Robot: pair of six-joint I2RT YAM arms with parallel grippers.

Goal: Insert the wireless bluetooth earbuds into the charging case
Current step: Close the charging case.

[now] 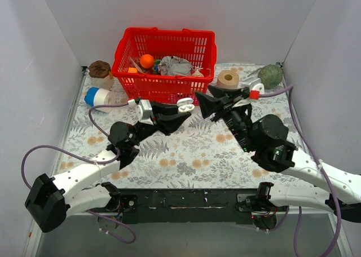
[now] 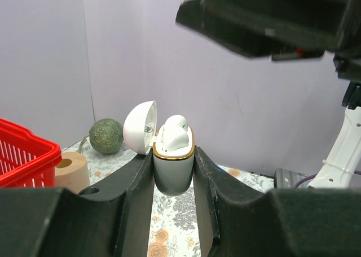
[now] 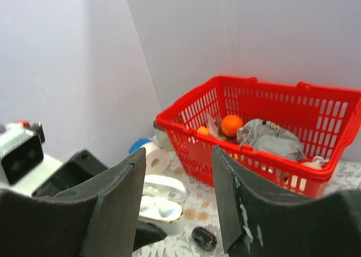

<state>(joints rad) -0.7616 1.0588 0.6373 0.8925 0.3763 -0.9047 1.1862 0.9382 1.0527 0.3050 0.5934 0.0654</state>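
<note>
Top external: my left claw is clamped on the charging case, which it holds up just in front of the red basket, level with the right part of its near wall. My right claw hangs just beside the case, also in front of the basket

Left wrist: both fingers press the grey lower shell of the case, and its lid is swung open toward the basket side. Of the white earbuds, one stands proud of the gold rim; I cannot tell from here whether it is fully seated. The right claw's underside looms overhead

Right wrist: these jaws stand apart with nothing between them. Below, in front of the basket, the open case shows white in both wells, and a glossy black thing, perhaps a computer mouse, lies on the patterned cloth, a little farther out from the basket than the case

My worries from here:
- A proud bud may stop the lid shutting, or hop out if I tilt the case
- Bringing the right claw down carelessly could knock the case askew in the left grip or strain the open lid
- The black thing looks slick, so a pinch off-centre would likely squirt it across the cloth
</note>
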